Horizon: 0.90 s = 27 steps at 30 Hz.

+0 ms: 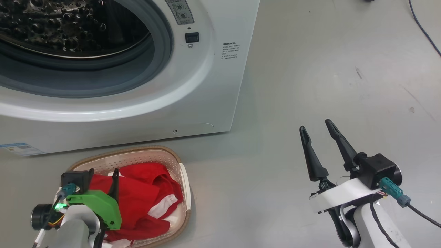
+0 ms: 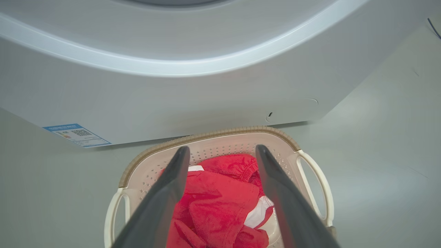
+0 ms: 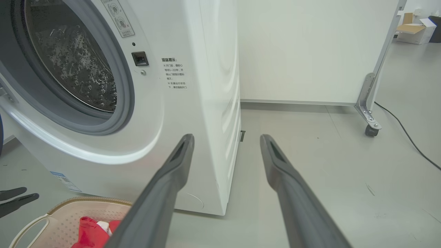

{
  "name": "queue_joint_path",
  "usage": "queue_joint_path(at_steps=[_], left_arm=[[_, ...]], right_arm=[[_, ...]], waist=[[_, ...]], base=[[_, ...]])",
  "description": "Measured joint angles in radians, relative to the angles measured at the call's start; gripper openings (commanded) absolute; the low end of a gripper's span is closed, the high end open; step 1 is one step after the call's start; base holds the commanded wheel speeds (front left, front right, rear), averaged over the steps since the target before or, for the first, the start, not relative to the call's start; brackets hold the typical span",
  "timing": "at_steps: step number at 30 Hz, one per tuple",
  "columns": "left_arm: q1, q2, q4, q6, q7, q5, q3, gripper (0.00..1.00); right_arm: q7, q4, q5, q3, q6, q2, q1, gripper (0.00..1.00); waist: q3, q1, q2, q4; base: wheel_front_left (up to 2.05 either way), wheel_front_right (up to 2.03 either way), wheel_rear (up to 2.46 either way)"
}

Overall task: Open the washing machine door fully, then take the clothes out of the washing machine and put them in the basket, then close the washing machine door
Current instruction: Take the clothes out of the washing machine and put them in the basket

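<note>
Both jaws gape empty; clothes lie in the basket beneath the left jaws.

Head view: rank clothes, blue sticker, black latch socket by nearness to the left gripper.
1. clothes, under the left gripper, in the basket.
2. blue sticker, low left on the washing machine.
3. black latch socket, right of the drum.

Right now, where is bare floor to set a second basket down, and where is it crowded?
Free: the grey floor right of the washing machine, and the patch between the basket and the open right end effector. Crowded: the basket holds the clothes, close before the machine, with the open left end effector above it.
</note>
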Motion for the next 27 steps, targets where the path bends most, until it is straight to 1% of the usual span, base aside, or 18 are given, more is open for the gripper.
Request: queue_joint_path(at_steps=[7, 12, 17, 27], left_arm=[[-0.009, -0.006, -0.071, 0.000, -0.001, 0.011, -0.020, 1.00], [-0.010, -0.016, -0.195, 0.000, -0.001, 0.010, -0.011, 1.00], [-0.004, -0.025, -0.286, 0.000, -0.001, 0.009, -0.011, 1.00], [0.103, -0.034, -0.435, 0.000, -0.001, 0.001, 0.002, 1.00]], right_arm=[[0.000, 0.001, 0.009, -0.030, -0.001, 0.000, 0.005, 1.00], [0.000, 0.001, 0.009, -0.050, -0.001, 0.000, 0.025, 1.00], [0.000, 0.000, 0.009, -0.063, -0.001, 0.001, 0.045, 1.00], [0.000, -0.006, 0.010, -0.073, -0.001, 0.002, 0.096, 1.00]], waist=[[-0.046, 0.0000, 0.0000, 0.024], [-0.086, 0.0000, 0.0000, 0.054], [-0.126, 0.0000, 0.0000, 0.090], [-0.205, 0.0000, 0.0000, 0.157]], base=[[0.00, 0.00, 0.00], [0.00, 0.00, 0.00], [0.00, 0.00, 0.00], [0.00, 0.00, 0.00]])
